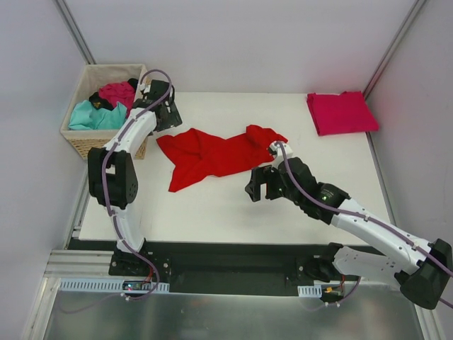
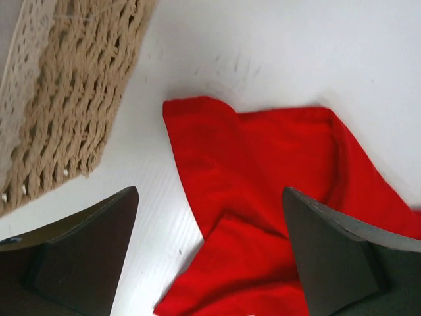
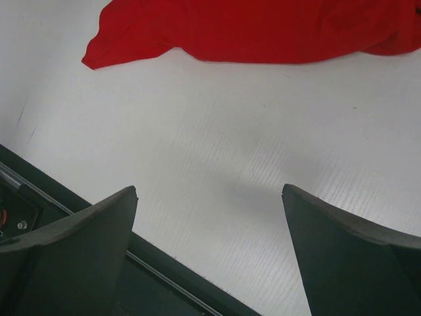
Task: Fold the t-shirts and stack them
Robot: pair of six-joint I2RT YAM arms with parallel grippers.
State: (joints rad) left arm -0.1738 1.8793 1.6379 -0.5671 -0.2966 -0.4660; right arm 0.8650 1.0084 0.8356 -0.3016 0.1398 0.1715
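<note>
Jaws: both pairs spread, empty | red shirt (image 1: 212, 154) rumpled, soft, lying flat | wicker basket (image 1: 88, 145) coarse open weave

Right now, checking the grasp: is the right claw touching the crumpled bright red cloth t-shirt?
Apart. The right wrist view shows bare white table between the open right claw and the red t-shirt.

Both arms extended, both end effectors spread wide.
Left arm (image 1: 132, 134) is folded at the elbow and reaches far-left, left end effector (image 1: 167, 117) angled down. Right arm (image 1: 368, 223) stretches toward centre, right end effector (image 1: 256, 187) well above the table, nothing gripped.
</note>
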